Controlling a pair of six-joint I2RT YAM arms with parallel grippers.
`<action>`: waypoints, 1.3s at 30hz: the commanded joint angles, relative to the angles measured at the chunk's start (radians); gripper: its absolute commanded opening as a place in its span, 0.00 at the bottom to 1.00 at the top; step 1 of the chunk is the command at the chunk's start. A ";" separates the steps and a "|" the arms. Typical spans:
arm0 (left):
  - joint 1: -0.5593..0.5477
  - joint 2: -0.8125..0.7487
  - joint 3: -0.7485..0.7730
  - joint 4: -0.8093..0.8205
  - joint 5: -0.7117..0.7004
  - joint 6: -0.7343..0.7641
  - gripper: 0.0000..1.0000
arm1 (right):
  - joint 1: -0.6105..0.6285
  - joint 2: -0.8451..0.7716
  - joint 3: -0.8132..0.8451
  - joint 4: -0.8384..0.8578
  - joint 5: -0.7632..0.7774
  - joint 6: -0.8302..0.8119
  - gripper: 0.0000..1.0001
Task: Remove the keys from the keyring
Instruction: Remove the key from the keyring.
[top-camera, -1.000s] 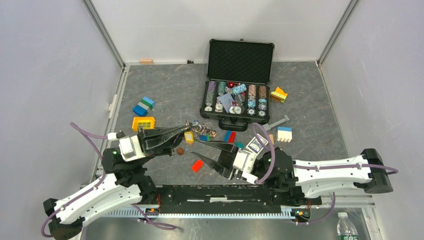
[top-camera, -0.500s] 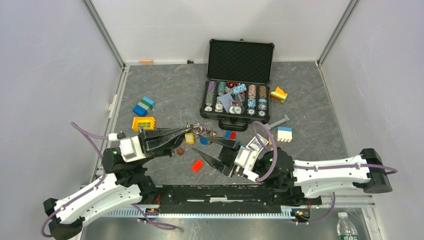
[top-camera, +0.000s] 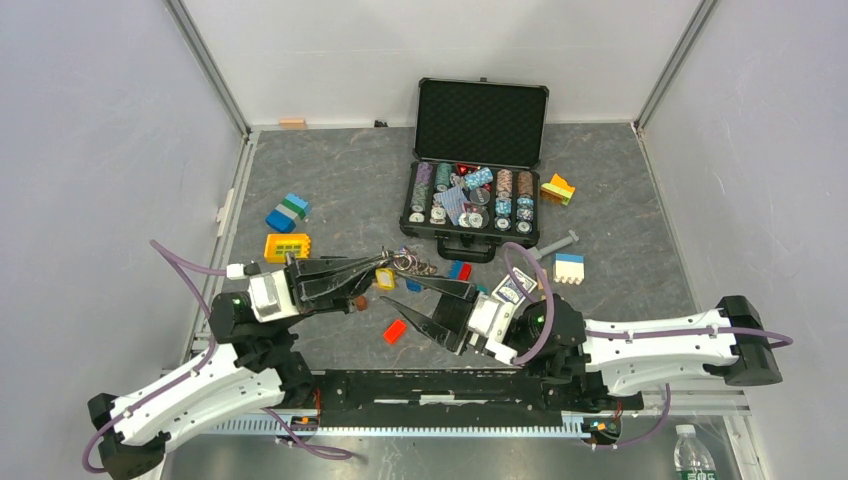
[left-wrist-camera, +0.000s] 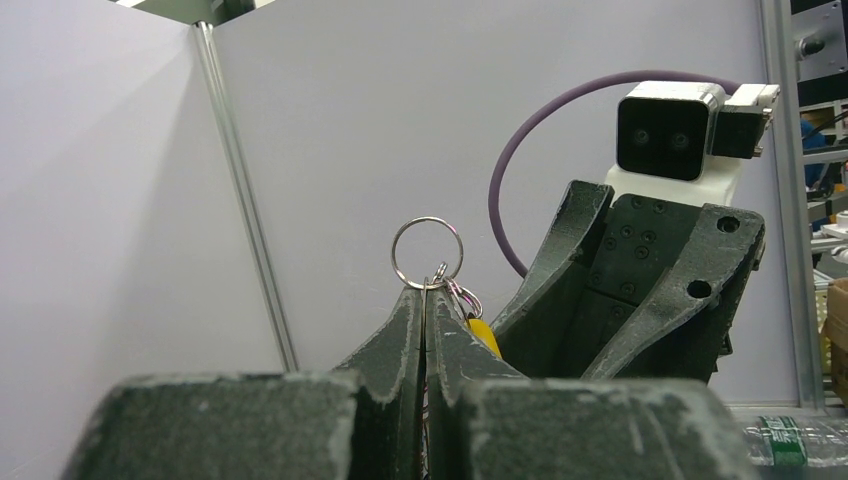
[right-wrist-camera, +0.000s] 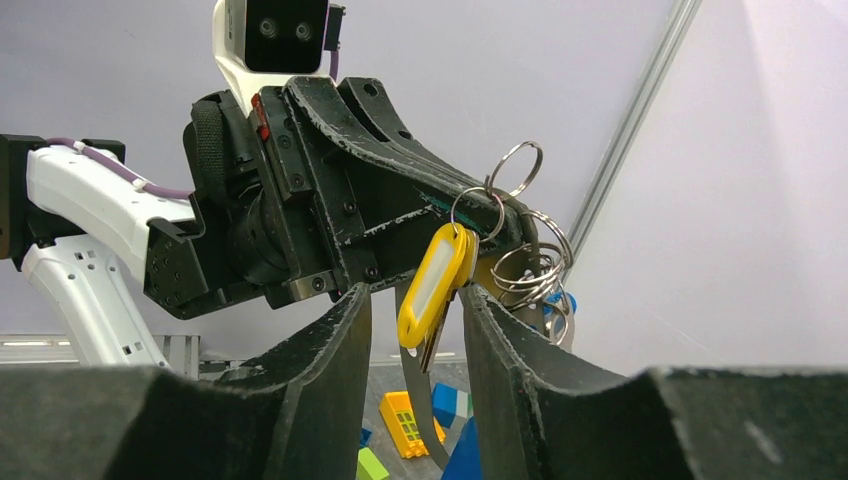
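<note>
Keyring (top-camera: 405, 263) and keys (top-camera: 384, 278) at pinched tips of the left hand (top-camera: 384, 262), spread right hand (top-camera: 394, 289) just beside.

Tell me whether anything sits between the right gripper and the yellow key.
Nothing visible does. The yellow key already hangs in the gap between the fingers of the open right gripper. It dangles from the keyring, which the shut left gripper pinches.

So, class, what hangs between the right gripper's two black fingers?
A yellow plastic-headed key, dangling from the silver wire keyring pinched in the shut left gripper; the right wrist view shows it.
</note>
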 joint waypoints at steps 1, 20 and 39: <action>-0.002 0.006 0.028 0.066 0.022 -0.023 0.02 | 0.007 0.010 0.044 0.056 0.003 0.004 0.44; -0.001 0.011 0.031 0.077 0.061 -0.042 0.02 | 0.007 0.031 0.018 0.148 0.108 0.042 0.35; -0.002 0.026 0.022 0.082 0.048 -0.043 0.02 | 0.007 0.017 -0.004 0.183 0.056 0.077 0.11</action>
